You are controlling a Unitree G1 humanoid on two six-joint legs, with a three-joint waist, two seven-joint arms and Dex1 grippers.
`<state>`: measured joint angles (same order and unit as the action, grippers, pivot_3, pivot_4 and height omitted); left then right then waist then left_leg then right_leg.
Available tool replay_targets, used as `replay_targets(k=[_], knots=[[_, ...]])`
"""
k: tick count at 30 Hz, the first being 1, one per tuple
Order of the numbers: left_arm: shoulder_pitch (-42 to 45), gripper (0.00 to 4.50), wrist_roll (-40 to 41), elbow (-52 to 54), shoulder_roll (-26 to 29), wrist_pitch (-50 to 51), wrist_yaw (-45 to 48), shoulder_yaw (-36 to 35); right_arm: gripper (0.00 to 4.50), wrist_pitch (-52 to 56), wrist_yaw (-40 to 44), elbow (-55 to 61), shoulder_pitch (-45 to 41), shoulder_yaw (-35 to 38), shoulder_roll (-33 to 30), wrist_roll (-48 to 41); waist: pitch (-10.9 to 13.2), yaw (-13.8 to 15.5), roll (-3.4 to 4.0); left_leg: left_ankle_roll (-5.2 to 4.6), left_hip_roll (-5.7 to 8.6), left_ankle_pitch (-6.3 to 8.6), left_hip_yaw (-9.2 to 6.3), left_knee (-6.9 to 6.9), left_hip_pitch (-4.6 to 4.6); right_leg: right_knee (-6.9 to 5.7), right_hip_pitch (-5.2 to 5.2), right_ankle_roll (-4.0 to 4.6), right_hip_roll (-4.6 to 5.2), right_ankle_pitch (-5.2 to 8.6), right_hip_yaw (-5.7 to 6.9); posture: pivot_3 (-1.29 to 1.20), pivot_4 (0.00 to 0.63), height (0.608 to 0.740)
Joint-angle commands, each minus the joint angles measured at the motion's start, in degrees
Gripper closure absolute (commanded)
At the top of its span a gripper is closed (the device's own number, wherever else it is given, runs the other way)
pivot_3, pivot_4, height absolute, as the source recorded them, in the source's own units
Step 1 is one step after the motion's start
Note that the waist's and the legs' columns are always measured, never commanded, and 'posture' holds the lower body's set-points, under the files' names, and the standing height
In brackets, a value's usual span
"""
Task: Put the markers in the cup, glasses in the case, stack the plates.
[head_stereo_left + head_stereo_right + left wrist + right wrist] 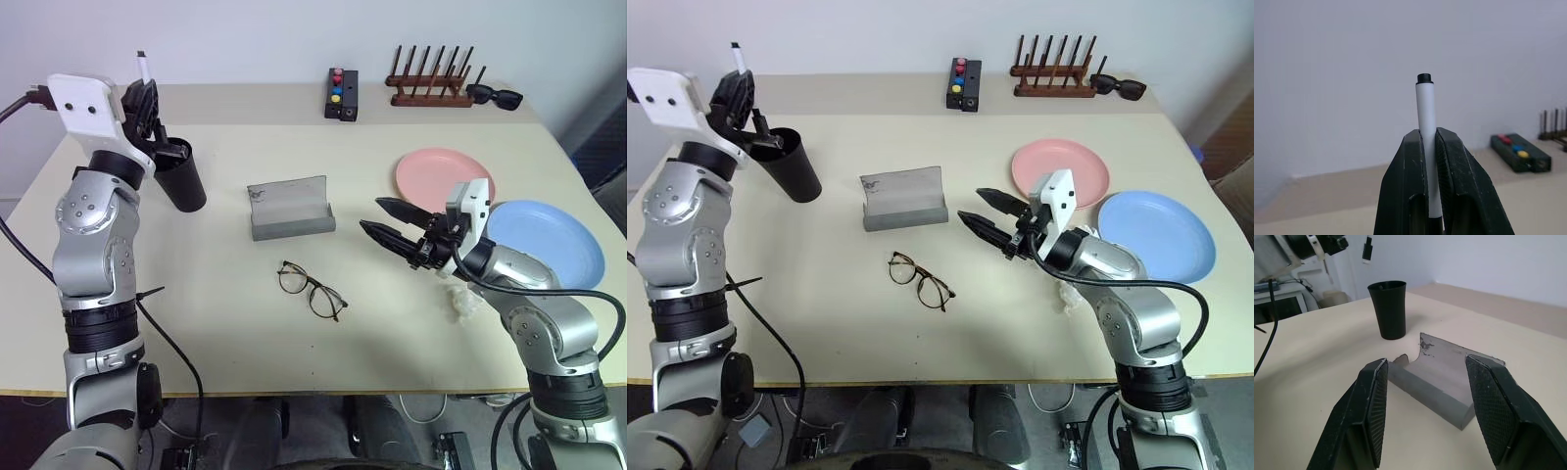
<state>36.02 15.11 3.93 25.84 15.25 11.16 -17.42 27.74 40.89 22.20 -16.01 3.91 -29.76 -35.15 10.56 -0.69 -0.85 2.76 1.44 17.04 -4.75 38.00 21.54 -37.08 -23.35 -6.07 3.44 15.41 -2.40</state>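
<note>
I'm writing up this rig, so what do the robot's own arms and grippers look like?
Both arms are silver-grey metal with ribbed black joint bands and black cables trailing off them. Each wrist carries a white block. The left gripper and right gripper each have two black tapered fingers with textured inner pads.

Table [225, 333]: you have a beige top.
Button box [342, 95]: small, black, coloured buttons, at your far edge.
Peg rack [428, 86]: dark wood, right of the box.
Sunglasses [495, 95]: chunky black, at the rack's right end.
Crumpled white scrap [458, 300]: near right.
</note>
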Motion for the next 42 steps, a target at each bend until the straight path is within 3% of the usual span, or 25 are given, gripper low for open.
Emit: replay_targets(k=[1, 9, 25, 42], knots=[[3.42, 4.46, -2.55, -3.42, 0.50, -5.72, -2.97, -1.68, 1.97, -0.97, 0.10, 1.03, -0.85, 0.33, 0.62, -0.40, 0.00, 0.00, 0.00, 0.00, 0.00, 0.00, 0.01, 0.00, 0.00, 0.00, 0.00, 0.00, 0.00, 0.00, 0.00, 0.00, 0.150, 0.735], [7.47, 4.46, -7.63, -13.89, 1.15, -13.18, -6.53, 0.00, 1.97, -0.84, -0.15, 1.00, -1.27, 0.53, 0.63, -0.36, 0.00, -0.04, -0.01, 0.00, 0.05, 0.00, 0.00, 0.00, 0.00, 0.00, 0.00, -0.01, 0.00, 0.00, 0.00, 0.00, 0.150, 0.735], [9.41, 4.46, -10.40, -22.90, 1.17, -19.46, -8.02, 1.37, 1.97, -0.28, -1.58, 2.51, -0.82, 0.03, 1.12, -0.67, 0.01, -0.02, -0.03, 0.00, 0.05, 0.00, 0.00, 0.00, 0.00, -0.02, -0.01, -0.01, -0.01, -0.01, 0.01, 0.00, 0.150, 0.735], [9.95, 4.46, -7.58, -30.85, -1.59, -25.72, -5.12, 1.08, 1.97, 0.08, -2.66, 4.68, 0.06, -0.67, 2.09, -0.93, 0.01, 0.03, -0.03, 0.00, 0.05, 0.00, 0.00, 0.01, 0.00, -0.03, -0.02, -0.01, 0.01, -0.01, 0.01, 0.00, 0.150, 0.735]])
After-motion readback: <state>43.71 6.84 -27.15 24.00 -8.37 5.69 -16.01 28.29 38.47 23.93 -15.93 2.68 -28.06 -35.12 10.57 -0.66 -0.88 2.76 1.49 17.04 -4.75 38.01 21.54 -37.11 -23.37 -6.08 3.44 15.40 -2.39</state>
